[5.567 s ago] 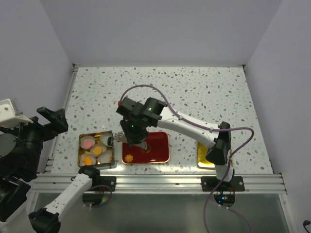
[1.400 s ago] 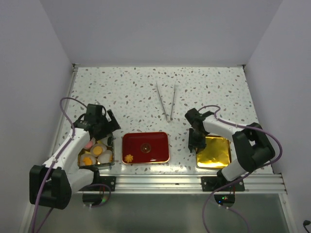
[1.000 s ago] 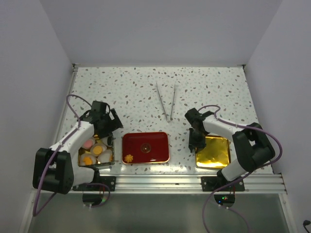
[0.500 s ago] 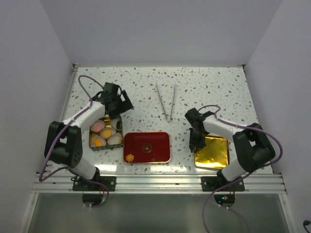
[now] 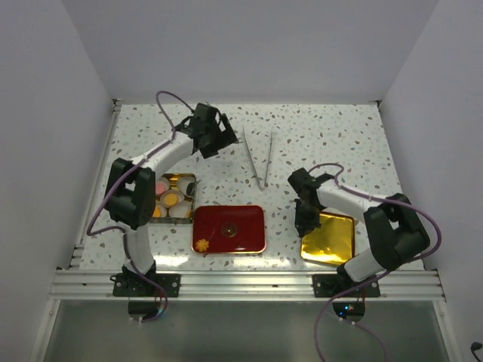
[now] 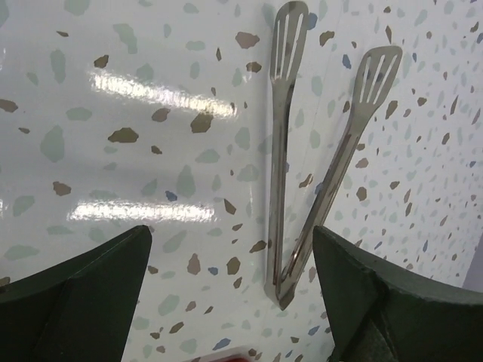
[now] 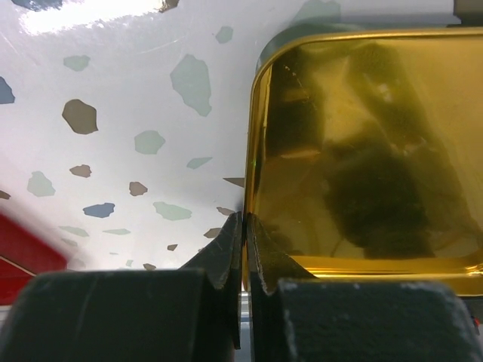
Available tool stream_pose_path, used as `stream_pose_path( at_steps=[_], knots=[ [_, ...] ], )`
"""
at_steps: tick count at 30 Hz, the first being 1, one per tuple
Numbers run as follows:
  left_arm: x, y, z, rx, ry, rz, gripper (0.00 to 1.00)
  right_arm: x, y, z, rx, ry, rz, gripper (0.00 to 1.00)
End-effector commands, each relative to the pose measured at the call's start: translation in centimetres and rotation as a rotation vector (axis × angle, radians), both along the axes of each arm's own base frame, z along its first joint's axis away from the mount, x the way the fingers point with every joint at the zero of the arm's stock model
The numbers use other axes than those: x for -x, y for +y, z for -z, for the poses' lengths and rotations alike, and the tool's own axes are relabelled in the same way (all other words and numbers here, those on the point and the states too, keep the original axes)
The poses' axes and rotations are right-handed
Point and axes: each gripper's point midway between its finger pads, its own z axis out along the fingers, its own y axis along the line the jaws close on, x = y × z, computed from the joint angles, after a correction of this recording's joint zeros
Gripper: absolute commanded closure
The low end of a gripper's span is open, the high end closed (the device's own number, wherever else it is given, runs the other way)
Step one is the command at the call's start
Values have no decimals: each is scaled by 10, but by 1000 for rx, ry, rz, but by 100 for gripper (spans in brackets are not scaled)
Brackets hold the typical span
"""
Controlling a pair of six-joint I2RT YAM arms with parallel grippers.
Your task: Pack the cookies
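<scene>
Cookies sit in white paper cups in a gold tin (image 5: pixel 188 181) at the left: a yellow-orange one (image 5: pixel 173 199) and a pink one (image 5: pixel 162 185) show. An orange-brown flower cookie (image 5: pixel 201 243) and a dark brown disc (image 5: pixel 229 225) lie on the red tray (image 5: pixel 253 234). My left gripper (image 5: pixel 212 133) is open and empty at the back, low over the table beside the metal tongs (image 5: pixel 256 154); in the left wrist view (image 6: pixel 230 286) the tongs (image 6: pixel 283 188) lie just ahead between its fingers. My right gripper (image 5: pixel 305 219) is shut on the left rim of the gold lid (image 5: pixel 332 237), as the right wrist view (image 7: pixel 245 226) shows.
The gold lid (image 7: pixel 362 151) lies flat at the front right, its shiny face up. White walls close in the table on three sides. The metal rail runs along the near edge. Speckled tabletop lies between the tray and the lid.
My left gripper has swung from the tin at the front left to the back, next to the tongs. The tin has shifted back and to the right. The right gripper has stayed on the lid.
</scene>
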Motion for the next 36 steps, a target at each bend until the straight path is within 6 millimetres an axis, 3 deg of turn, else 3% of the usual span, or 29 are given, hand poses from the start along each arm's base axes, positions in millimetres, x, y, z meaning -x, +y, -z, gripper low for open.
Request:
stream_pose_path(
  at_steps=[1, 2, 3, 5, 6, 10, 12, 14, 15, 18, 22, 25, 26, 28, 29, 33, 34, 36],
  knots=[
    [-27, -9, -32, 55, -62, -35, 6, -17, 8, -9, -18, -55, 5, 100],
    [-30, -10, -31, 49, -58, -31, 6, -18, 8, -11, -15, -54, 5, 100],
    [-38, -13, -48, 60, -90, -27, 6, -21, 9, -15, -19, -67, 3, 100],
    [-42, -11, -60, 42, -112, -22, 6, -29, 14, -28, -22, -92, -6, 100],
    [-46, -11, -78, 48, -149, -17, 5, -31, 15, -33, -22, -105, -13, 100],
    [-50, 12, -118, 27, -227, -31, 4, -57, 34, -74, -52, -197, -43, 100],
    [-46, 34, -138, 32, -272, -54, 2, -60, 39, -90, -60, -214, -53, 100],
    [-28, 43, -153, 75, -301, -14, 2, -70, 49, -115, -80, -262, -62, 100],
    [-30, 56, -164, 95, -346, -27, 2, -73, 53, -124, -90, -278, -67, 100],
    [-7, 77, -182, 145, -416, 4, 2, -86, 72, -160, -173, -356, -89, 100],
    [24, 90, -200, 172, -494, 61, 2, -107, 114, -224, -419, -506, -133, 100],
    [49, 87, -212, 232, -554, 139, 2, -99, 149, -267, -664, -532, -158, 100],
    [62, 86, -210, 270, -554, 147, 2, -106, 163, -288, -761, -591, -173, 100],
    [74, 84, -227, 346, -621, 193, 2, -96, 183, -321, -953, -593, -181, 100],
    [82, 87, -238, 389, -672, 193, 1, -100, 192, -352, -1072, -652, -165, 100],
    [106, 89, -263, 470, -749, 232, 1, -93, 206, -416, -1358, -697, -172, 100],
    [112, 88, -270, 480, -765, 239, 1, -89, 208, -442, -1459, -745, -221, 100],
    [116, 91, -278, 509, -797, 232, 1, -85, 209, -461, -1583, -699, -182, 100]
  ],
)
